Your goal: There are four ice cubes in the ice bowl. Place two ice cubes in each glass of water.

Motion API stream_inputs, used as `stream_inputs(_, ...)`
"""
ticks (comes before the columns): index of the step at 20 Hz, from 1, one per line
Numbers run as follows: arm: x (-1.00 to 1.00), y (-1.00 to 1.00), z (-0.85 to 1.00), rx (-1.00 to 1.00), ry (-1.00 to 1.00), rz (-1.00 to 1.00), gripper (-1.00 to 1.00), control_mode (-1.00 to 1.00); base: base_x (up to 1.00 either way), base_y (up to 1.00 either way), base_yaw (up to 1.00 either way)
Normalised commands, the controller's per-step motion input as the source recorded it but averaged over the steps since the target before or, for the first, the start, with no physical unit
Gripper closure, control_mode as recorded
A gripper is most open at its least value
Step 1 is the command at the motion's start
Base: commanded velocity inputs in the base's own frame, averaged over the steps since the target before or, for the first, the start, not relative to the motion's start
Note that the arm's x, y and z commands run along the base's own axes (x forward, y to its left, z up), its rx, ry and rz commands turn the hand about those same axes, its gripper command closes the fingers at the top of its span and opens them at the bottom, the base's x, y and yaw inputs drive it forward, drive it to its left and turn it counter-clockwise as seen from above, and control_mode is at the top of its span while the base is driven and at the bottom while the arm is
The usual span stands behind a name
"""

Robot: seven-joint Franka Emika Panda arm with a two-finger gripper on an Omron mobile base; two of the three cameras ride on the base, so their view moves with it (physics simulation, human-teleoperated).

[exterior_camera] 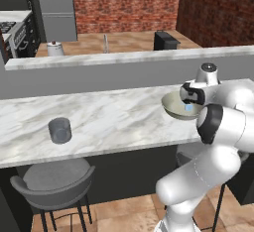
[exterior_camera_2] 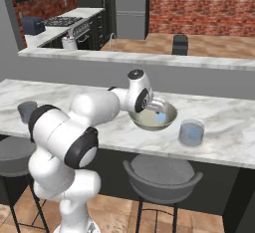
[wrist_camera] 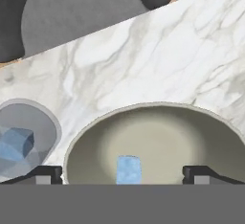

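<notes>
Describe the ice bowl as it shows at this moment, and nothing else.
The ice bowl is wide, shallow and round, grey-beige outside with a pale, smooth inside. It sits upright on the marble counter, well back from the front edge, with one glass close beside it but apart. One pale-blue ice cube lies in it, as far as the hand view shows. The open gripper hangs above it, its fingertips on either side of the cube; whether they touch the bowl cannot be told.
</notes>
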Motion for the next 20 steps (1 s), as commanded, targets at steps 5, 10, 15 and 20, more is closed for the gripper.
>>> stream_inputs(5,0.33,0.0,-0.06,0.0,0.09,0.0,-1.0,-1.0,0.0,0.0,0.0)
stream_inputs(10,0.28,-0.03,-0.17,0.0,0.09,0.0,-1.0,-1.0,0.0,0.0,0.0)
stream_inputs(15,0.2,-0.06,-0.23,0.0,0.04,0.0,-1.0,-1.0,0.0,0.0,0.0)
stream_inputs(20,0.09,-0.21,-0.32,0.01,0.03,0.0,-1.0,-1.0,0.0,0.0,0.0)
